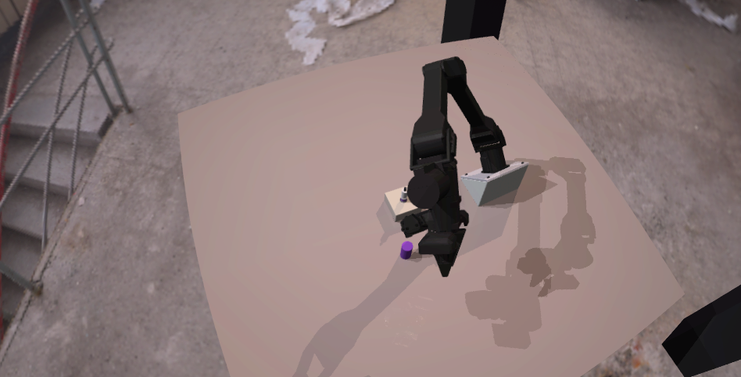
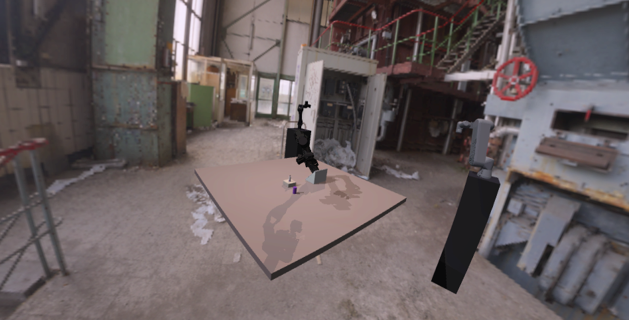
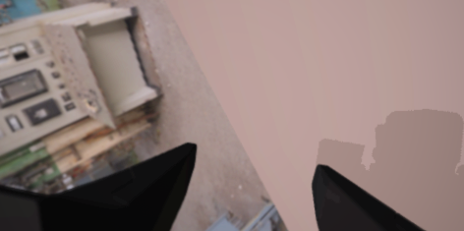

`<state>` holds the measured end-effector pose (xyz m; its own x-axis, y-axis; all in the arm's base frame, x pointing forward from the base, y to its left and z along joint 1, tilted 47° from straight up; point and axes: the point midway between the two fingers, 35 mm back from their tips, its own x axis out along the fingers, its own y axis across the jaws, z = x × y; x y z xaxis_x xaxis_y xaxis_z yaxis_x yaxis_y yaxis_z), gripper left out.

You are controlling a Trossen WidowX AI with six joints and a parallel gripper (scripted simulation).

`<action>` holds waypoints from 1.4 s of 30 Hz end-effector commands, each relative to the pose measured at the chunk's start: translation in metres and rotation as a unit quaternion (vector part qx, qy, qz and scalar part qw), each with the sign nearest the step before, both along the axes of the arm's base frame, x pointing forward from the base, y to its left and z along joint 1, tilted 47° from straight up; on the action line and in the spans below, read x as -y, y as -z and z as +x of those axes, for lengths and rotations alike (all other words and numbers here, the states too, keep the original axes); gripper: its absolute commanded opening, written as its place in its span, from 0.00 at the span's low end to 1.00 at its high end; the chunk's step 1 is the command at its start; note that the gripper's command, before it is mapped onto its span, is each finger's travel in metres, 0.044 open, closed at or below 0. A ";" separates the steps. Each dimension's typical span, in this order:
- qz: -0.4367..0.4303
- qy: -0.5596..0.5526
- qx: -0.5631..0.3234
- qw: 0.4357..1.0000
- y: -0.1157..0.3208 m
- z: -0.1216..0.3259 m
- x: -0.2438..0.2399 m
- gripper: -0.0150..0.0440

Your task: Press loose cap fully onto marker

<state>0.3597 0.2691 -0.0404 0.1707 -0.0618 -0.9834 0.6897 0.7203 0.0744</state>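
Arm folded forward from its base, elbow high, forearm dropping steeply down. Tool (image 1: 446, 263) points down toward the bench, still well above it. Fingers about half apart, nothing between them; wrist view shows both tips with open gap.

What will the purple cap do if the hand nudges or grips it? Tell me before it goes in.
The cap is a short, squat cylinder standing on end on the table, so a low sideways nudge would probably slide it rather than tip it. If knocked over, its round wall would likely let it roll. It looks small and stiff, probably light, so the half-open, empty hand should close gently.
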 end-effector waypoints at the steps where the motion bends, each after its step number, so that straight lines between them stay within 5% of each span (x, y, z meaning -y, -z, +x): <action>1: -0.155 0.052 -0.037 0.986 0.000 -0.011 0.081 0.66; 10: -0.357 0.072 -0.093 0.927 -0.030 -0.017 0.178 0.66; 42: -0.359 0.072 -0.093 0.926 0.010 -0.026 0.219 0.66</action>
